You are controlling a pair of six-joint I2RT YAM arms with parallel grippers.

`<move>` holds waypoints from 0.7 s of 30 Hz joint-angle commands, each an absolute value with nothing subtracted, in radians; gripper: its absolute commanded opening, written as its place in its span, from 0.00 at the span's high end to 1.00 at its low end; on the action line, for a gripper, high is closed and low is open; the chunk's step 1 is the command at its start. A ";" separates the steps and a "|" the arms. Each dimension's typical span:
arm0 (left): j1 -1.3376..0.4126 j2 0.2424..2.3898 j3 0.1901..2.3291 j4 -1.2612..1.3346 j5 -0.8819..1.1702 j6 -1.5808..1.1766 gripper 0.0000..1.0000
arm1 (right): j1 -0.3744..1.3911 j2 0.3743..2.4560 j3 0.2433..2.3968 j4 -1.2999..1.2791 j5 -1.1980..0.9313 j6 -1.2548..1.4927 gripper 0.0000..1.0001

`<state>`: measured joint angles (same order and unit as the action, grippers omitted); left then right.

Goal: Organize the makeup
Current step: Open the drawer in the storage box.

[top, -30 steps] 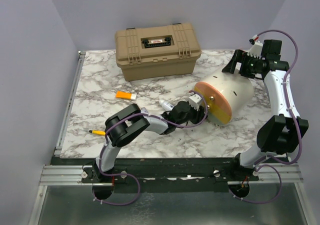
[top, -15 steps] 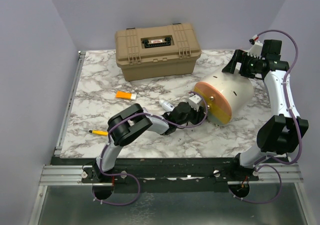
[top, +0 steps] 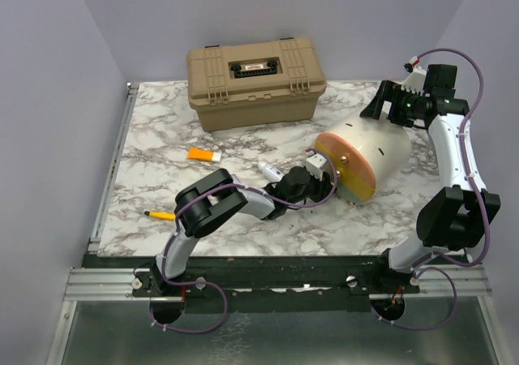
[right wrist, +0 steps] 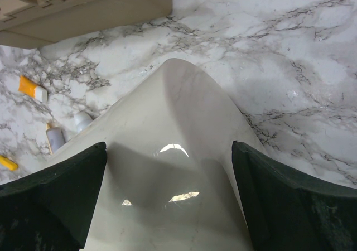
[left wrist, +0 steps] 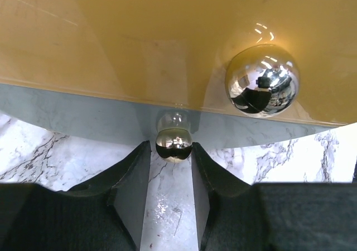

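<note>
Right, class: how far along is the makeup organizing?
Done: nothing visibly. The orange tube, yellow pencil and pale tube lie loose on the table; the tan hard case is closed. In hand: the right gripper hovers open over the round pouch; the left gripper flanks its small chrome ball. Left: everything.

Built as a matching pair: left arm [top: 212, 207] and right arm [top: 456, 158]. Bulky black joint housings [top: 444, 219] linked by pale grey-white tubes [top: 452, 142]. Lavender cables [top: 481, 97] looped loosely from base to wrist on each. Small white connector block [top: 415, 66] with a red spot by the right wrist. Left claw [left wrist: 170, 150]: two matte black wedge fingers with flat grey inner faces. Right claw [right wrist: 168, 145]: broad black fingers, finely grained. Bolted through round silver bolts [top: 351, 281] onto a black crossbar [top: 276, 272] beside a ribbed silver rail [top: 105, 282].
</note>
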<state>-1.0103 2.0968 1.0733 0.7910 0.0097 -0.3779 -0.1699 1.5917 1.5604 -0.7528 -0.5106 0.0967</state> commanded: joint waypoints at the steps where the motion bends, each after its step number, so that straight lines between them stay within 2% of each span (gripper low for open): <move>1: -1.011 2.090 1.102 0.827 -0.017 -0.387 0.64 | -0.156 1.574 1.544 -0.829 -0.516 0.104 0.05; 7: -1.012 2.089 1.096 0.830 -0.010 -0.380 0.72 | -0.156 1.577 1.549 -0.831 -0.518 0.103 0.05; 16: -1.011 2.094 1.088 0.833 0.019 -0.386 0.77 | -0.156 1.573 1.542 -0.828 -0.513 0.104 0.05; 19: -1.011 2.086 1.082 0.833 0.017 -0.384 0.76 | -0.156 1.576 1.546 -0.829 -0.511 0.103 0.05; 21: -1.012 2.081 1.079 0.833 0.017 -0.379 0.69 | -0.156 1.578 1.550 -0.831 -0.511 0.103 0.05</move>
<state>-1.0145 2.0968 1.0733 0.7956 0.0128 -0.3840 -0.1703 1.5917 1.5600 -0.7540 -0.5102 0.0967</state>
